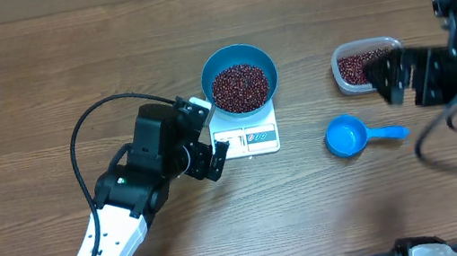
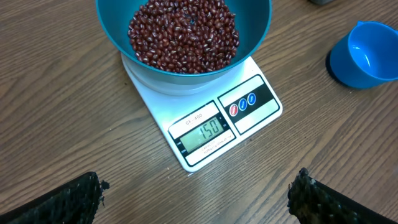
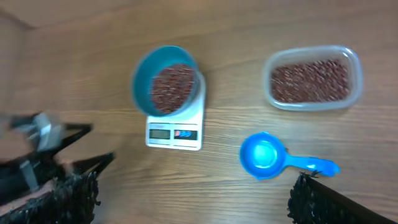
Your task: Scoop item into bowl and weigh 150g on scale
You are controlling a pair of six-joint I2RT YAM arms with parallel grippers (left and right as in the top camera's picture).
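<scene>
The bright blue bowl (image 1: 266, 66) stands on the white scale (image 1: 252, 135), filled with dark red-brown beans (image 1: 241, 87). In the left wrist view the bowl (image 2: 261, 25) and its beans (image 2: 183, 34) are close ahead, and the scale (image 2: 249, 106) shows 150 on its display. My left gripper (image 1: 208, 133) is open just left of the scale, with bare table between its fingers (image 2: 74, 199). At the right, my right gripper (image 1: 386, 79) hangs open over the tub, empty. Its wrist view shows the bowl (image 3: 142, 74) and scale (image 3: 194, 121) from afar.
A clear plastic tub (image 1: 340, 70) with more beans sits right of the bowl, partly under my right arm. A small blue handled scoop (image 1: 348, 137) lies empty in front of it. A black cable loops over the table left of my left arm.
</scene>
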